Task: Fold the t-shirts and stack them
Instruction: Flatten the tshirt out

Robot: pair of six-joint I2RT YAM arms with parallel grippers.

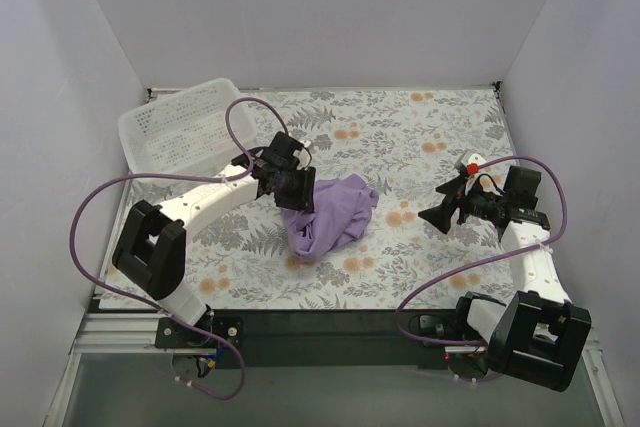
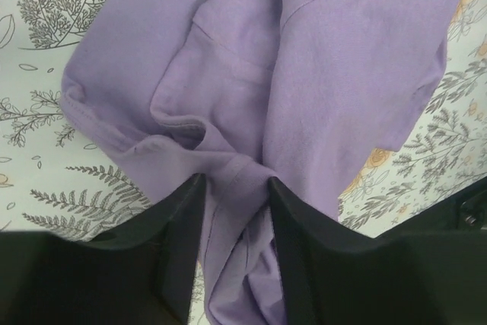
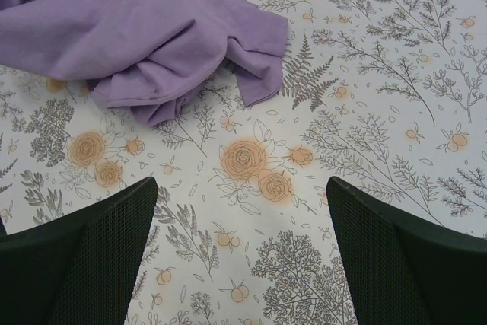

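My right gripper [image 3: 242,188] hangs low over the table [image 3: 380,74], jaws spread wide with nothing between them, facing the shirt from a little way off. Further in, my left gripper [image 2: 236,203] is clamped on a bunch of the purple t-shirt [image 2: 319,51], which sits crumpled in a heap near the middle of the table. I judge this the very start: the shirt is not yet spread flat and no fold is made. Next I need a second hold with the right gripper on a free edge, so both can draw the cloth out. I cannot tell collar from hem, nor which part I hold. At the far left stands a clear plastic bin [image 1: 180,127]; whether more shirts lie inside I cannot make out.
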